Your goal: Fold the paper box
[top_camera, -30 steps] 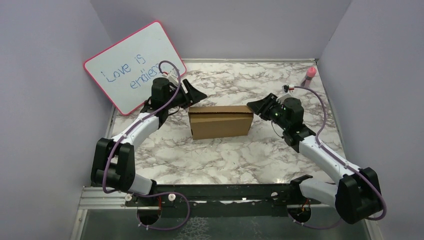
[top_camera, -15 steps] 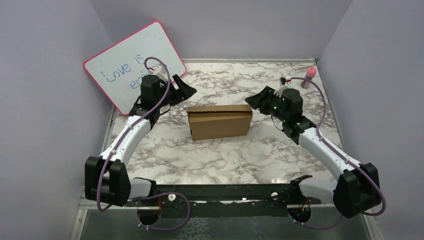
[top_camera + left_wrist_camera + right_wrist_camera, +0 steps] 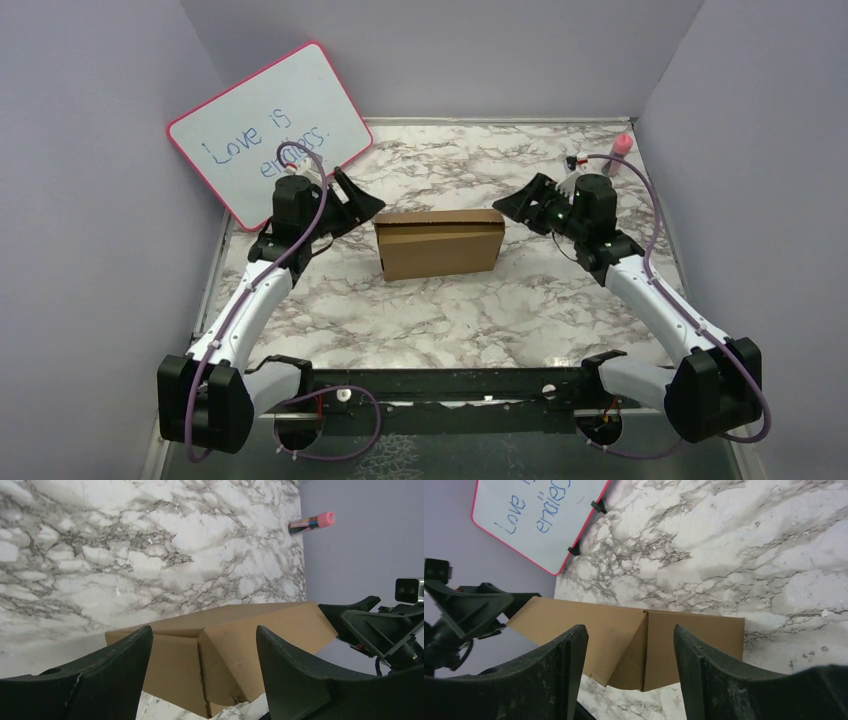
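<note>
Two robot arms flank a plain brown corrugated cardboard box (image 3: 440, 244), which stands with its lid still partly open on the grey-veined marble worktop (image 3: 450, 310). The left jaws stand just off the box's left end and the right jaws just off its right end, both released and touching nothing. A moment ago they sat narrower, and both have since spread, but only the left jaws have drawn back. A pink-framed whiteboard (image 3: 265, 130) leans beyond the box's left end. The box appears to hold its shape unaided, but the fold looks unfinished.
</note>
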You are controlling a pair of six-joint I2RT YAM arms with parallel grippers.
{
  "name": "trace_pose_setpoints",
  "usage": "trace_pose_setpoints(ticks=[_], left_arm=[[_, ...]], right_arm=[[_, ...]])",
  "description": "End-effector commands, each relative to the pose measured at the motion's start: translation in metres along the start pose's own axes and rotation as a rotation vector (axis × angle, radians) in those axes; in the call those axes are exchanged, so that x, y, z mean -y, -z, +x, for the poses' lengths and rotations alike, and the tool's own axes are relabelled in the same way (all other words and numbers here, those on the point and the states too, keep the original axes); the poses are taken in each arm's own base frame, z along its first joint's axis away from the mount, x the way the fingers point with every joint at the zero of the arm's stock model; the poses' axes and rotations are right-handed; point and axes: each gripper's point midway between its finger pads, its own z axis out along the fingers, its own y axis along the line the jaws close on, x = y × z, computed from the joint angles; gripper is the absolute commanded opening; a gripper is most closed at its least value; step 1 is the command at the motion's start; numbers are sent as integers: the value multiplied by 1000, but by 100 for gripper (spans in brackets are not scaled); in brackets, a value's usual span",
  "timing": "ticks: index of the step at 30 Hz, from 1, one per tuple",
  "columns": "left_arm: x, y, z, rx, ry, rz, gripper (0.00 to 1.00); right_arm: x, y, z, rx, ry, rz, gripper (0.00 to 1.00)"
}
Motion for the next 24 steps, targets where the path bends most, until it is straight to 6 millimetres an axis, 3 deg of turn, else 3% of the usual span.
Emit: trace_pose_setpoints(ticks=[1,16,24], left_arm=[[4,9,11,-22,86,29,77],[14,12,25,-98,275,58,76],[14,11,37,-133,333,89,57]], right_arm=[[-3,5,20,-119,-77,-58,69],[4,-5,34,-177,-158,-83,63],[7,-8,44,-203,-191,-102,56]])
